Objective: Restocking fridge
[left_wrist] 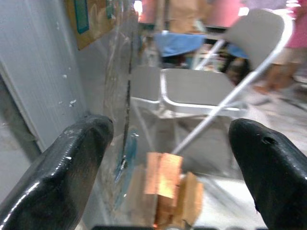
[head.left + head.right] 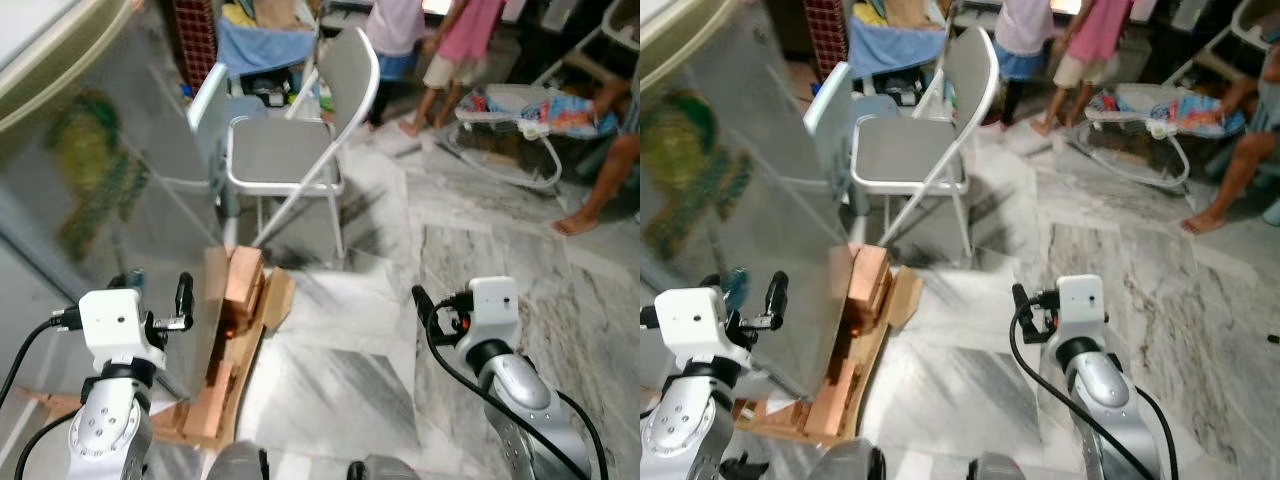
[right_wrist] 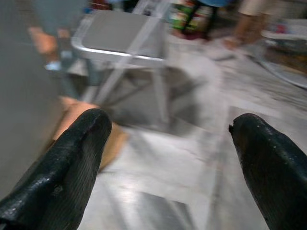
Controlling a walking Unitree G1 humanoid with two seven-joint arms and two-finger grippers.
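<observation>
- Left eye view: the fridge (image 2: 90, 190) stood at the robot's left, its silvery door front reflecting the room, raised on wooden blocks (image 2: 238, 300) over a timber pallet. The left gripper (image 2: 160, 300) hung close beside that door front, and the right gripper (image 2: 425, 305) hung over bare marble floor (image 2: 480, 250), well apart from the fridge. A grey folding chair (image 2: 290, 150) stood just beyond the blocks. I saw no groceries in reach, so the step in hand looked like getting to the door.
- Right eye view: the same layout, with people's legs (image 2: 1070, 60) and a baby bouncer (image 2: 1160, 120) at the far side of the room. Doing this step well would call for turning slowly, keeping the left arm off the steel door and the feet off the pallet's corner.
- Left wrist view: the two black fingers (image 1: 62, 167) stood wide apart with nothing between them. Between them showed the fridge's edge, the copper-coloured blocks and the chair seat. Good advice here was to keep that gripper wide until a handle lay squarely between the fingers.
- Right wrist view: blurred, yet the right fingers (image 3: 62, 163) were plainly spread wide and empty too, pointing toward the chair and floor. That arm seemed free to fetch stock, though what stock, and where it lay, I could not tell.
</observation>
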